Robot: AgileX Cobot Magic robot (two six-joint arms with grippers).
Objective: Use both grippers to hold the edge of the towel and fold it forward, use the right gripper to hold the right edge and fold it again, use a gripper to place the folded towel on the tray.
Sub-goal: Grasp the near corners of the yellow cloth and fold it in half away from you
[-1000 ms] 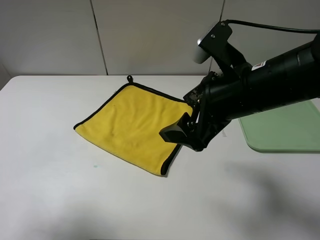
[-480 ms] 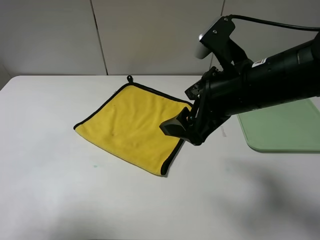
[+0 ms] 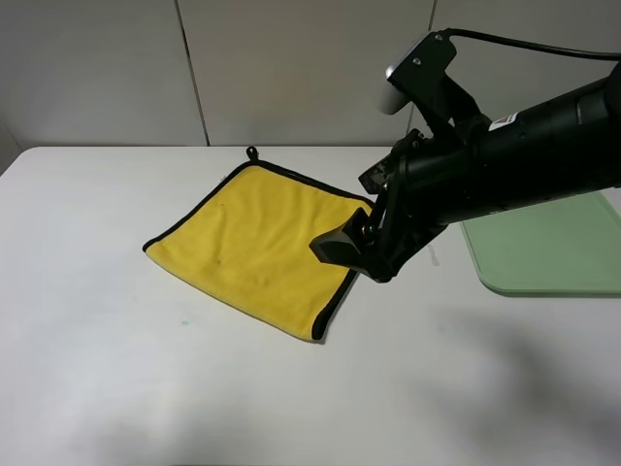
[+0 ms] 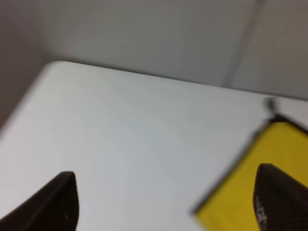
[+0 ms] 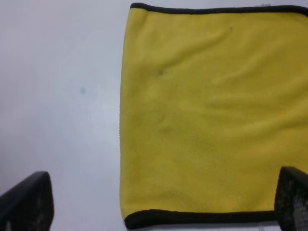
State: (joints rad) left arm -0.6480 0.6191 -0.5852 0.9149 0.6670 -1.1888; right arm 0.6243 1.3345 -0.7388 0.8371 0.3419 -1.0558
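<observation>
A yellow towel [image 3: 257,243] with black edging lies flat on the white table [image 3: 116,369], turned like a diamond. My right gripper [image 3: 357,254] hovers open well above the towel's right edge, touching nothing. In the right wrist view the towel [image 5: 207,120] fills the right part of the frame and the right gripper [image 5: 159,199] shows only two dark fingertips [image 5: 26,202] spread wide. My left gripper [image 4: 166,202] is open and empty, raised over bare table, with the towel's corner [image 4: 245,183] by one fingertip. The left arm is out of the exterior view. The green tray [image 3: 553,252] lies at the right.
The towel's small black hanging loop [image 3: 252,152] points toward the back wall. The right arm's black body [image 3: 505,165] spans the space between towel and tray and hides part of the tray. A grey panelled wall [image 3: 291,68] stands behind the table.
The right arm has stayed almost still. The towel has not moved.
</observation>
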